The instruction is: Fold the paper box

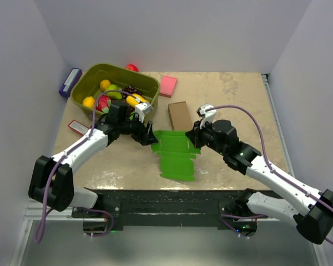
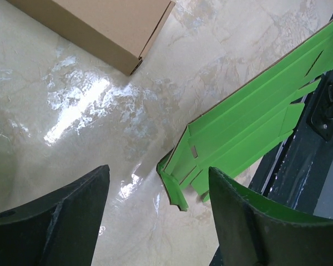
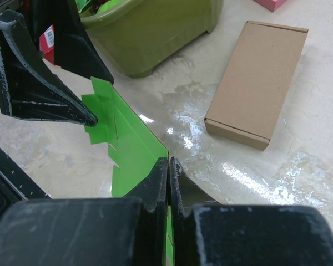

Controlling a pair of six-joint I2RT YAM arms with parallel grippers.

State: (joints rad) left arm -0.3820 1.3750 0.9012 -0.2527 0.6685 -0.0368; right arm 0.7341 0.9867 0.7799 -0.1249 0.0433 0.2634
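The bright green, die-cut thin-card paper box (image 1: pixel 176 158) is held up mid-frame in the top view above the beige marbled surface (image 1: pixel 238 100). The right gripper (image 1: pixel 193 134) has its jaws pinched shut on the card's right edge. The left gripper (image 1: pixel 148 134) has its jaws wide about the left corner.

The marbled tabletop (image 2: pixel 72 105) is gleaming glossy under the glare; the paper box (image 2: pixel 250 130) is showing smooth, matt green card; the brown cardboard box (image 3: pixel 258 77) is looking dull; the olive plastic tub (image 3: pixel 155 33) is shining faintly.

Green paper box (image 1: pixel 177 158), brown carton (image 1: pixel 180 115)
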